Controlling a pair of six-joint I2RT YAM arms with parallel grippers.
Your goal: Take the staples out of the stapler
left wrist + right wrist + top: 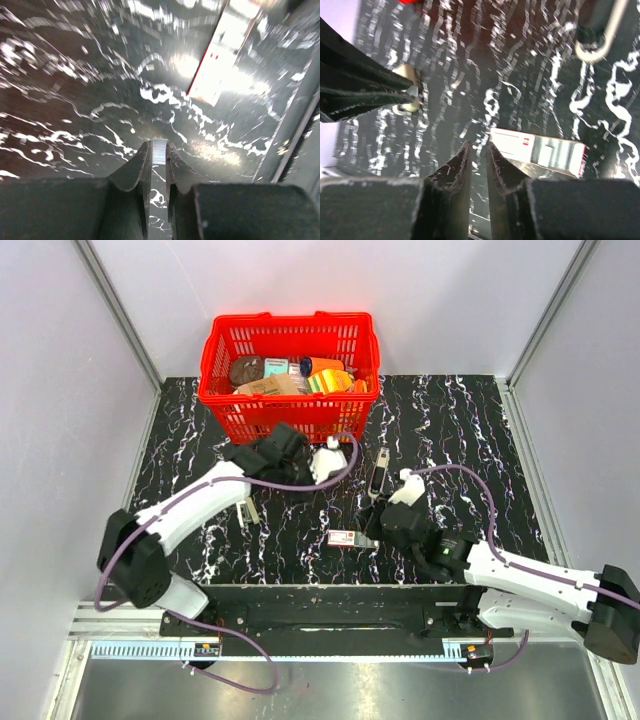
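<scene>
The stapler (pixel 378 472) lies on the black marbled counter (pixel 470 440), about mid-width. It sits just in front of the red basket (pixel 290 416), which stands against the far edge, and it points lengthwise toward that edge with no gripper on it. The left gripper (pixel 159 148) is clenched on 1 thin pale metallic strip (pixel 159 151) that stands up between its fingertips. The right gripper (pixel 479 145) has its 2 fingers drawn almost together with nothing between them. It hangs just beside a white-and-red labelled box (pixel 350 538) that lies toward the near edge.
</scene>
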